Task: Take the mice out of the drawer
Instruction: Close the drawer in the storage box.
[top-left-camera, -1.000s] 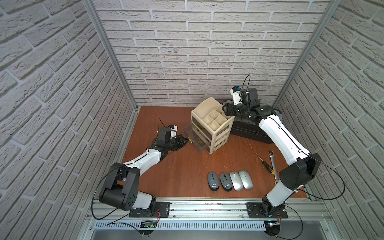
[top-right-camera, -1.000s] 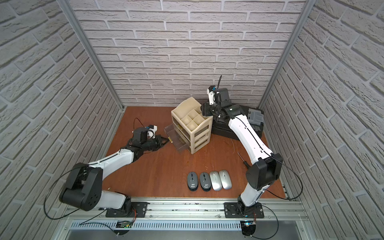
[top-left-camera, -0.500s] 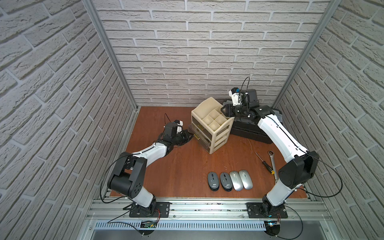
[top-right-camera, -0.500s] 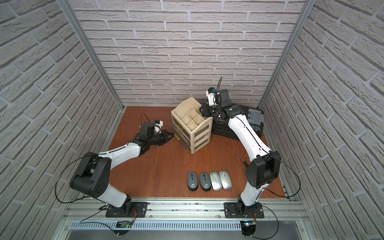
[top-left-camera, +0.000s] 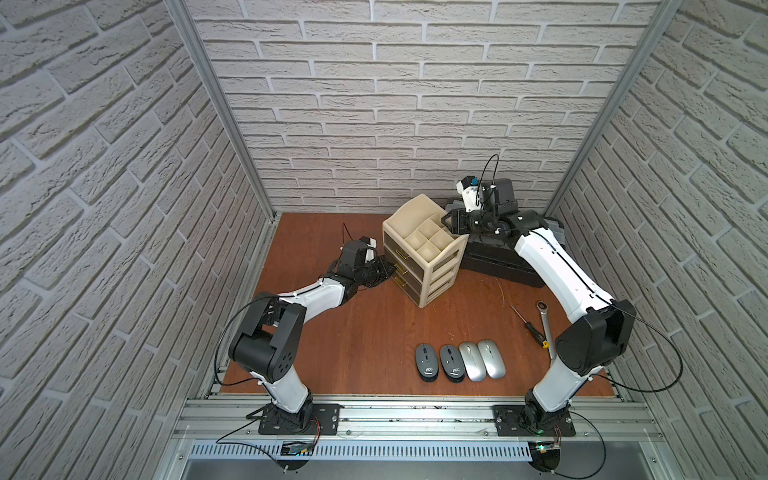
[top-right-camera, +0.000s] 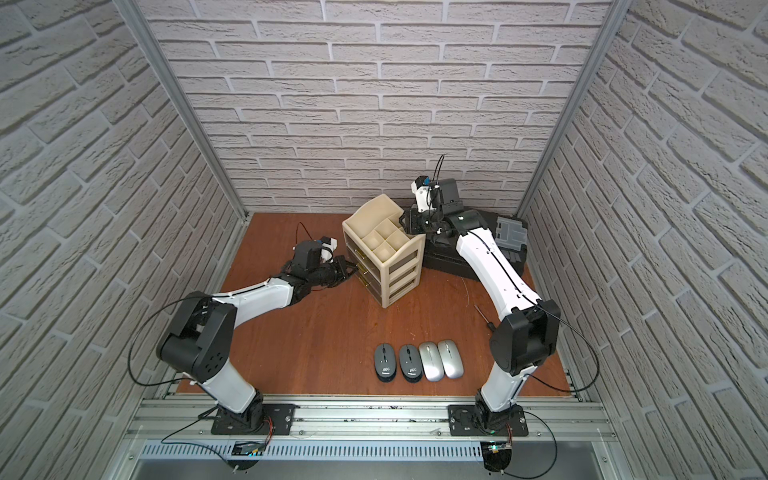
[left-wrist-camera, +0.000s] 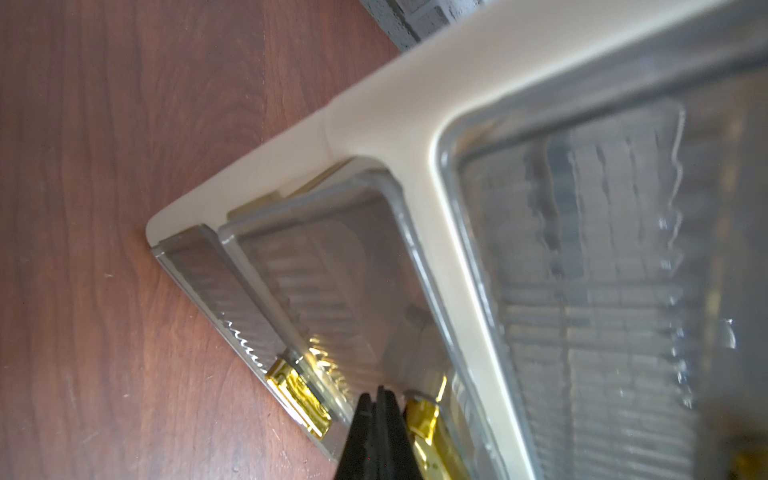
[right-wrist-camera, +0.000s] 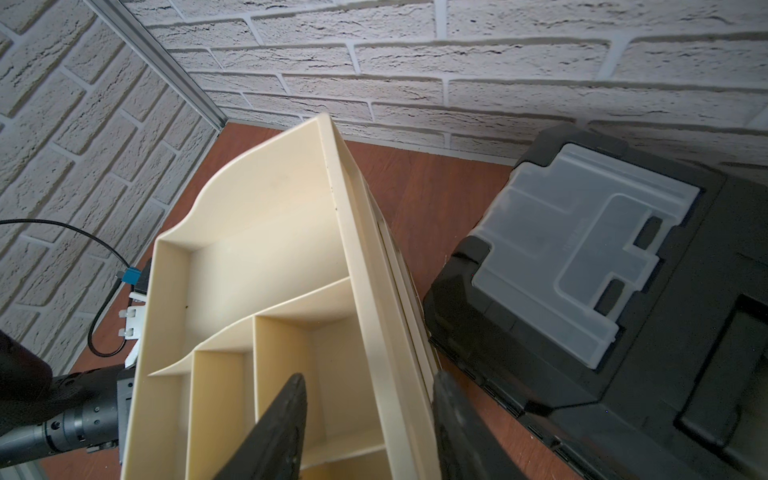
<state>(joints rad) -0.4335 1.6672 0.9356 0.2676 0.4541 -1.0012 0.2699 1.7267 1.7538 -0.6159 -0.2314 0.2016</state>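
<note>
Mice (top-right-camera: 410, 362): four lie in one row on the table (top-left-camera: 353, 332) near its front edge, well apart from the drawer unit (top-left-camera: 424, 249). Two dark grey mice (top-left-camera: 452, 363) lie side by side. Two silver mice (top-left-camera: 472, 360) lie just beside them, on the side of the right arm. What lies behind the ribbed translucent drawer fronts (left-wrist-camera: 332, 291) cannot be made out.

Left gripper (left-wrist-camera: 376, 392): the jaws are fully closed, with the fingers pressed together and nothing visible between them. The tips sit at the drawer fronts, between two gold handles (left-wrist-camera: 299, 399). Whether they touch a front or a handle cannot be told. In both top views this gripper points at the front face of the unit.

Right gripper (right-wrist-camera: 370, 376): the jaws stand partly apart, astride the side wall of the unit's top tray (right-wrist-camera: 270, 249). One finger (right-wrist-camera: 286, 415) hangs inside a tray compartment, clear of the wall. The other finger lies outside, just beside the wall. The jaws grip nothing.

Behind the unit stands a black toolbox (right-wrist-camera: 582, 291). A wrench (top-left-camera: 546, 328) and a screwdriver (top-left-camera: 528, 326) lie on the table by the right arm.
</note>
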